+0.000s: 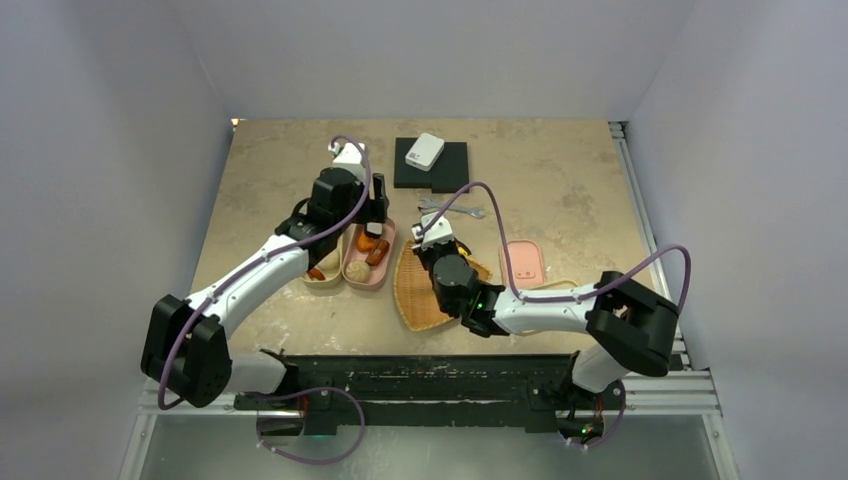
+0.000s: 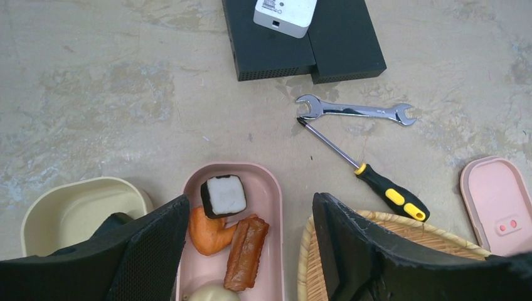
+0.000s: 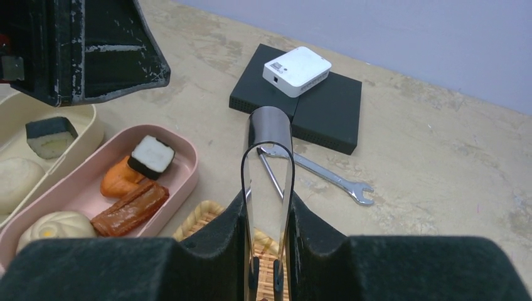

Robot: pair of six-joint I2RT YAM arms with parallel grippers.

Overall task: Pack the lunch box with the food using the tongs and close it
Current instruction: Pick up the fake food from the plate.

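Tongs in tight grip of right claw; left claw wide, empty, above pink lunch box

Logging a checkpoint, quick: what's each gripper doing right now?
Left gripper: open, holding nothing, above the pink lunch box.
Right gripper: closed on the tongs.

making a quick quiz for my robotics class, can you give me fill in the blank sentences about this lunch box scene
1. The right claw grips the silver ____.
2. The open left claw hangs over the ____ lunch box tray.
3. The screwdriver has its tip right by one end of the silver ____.
4. The white device sits on a ____ box.
Missing words: tongs, pink, wrench, black.
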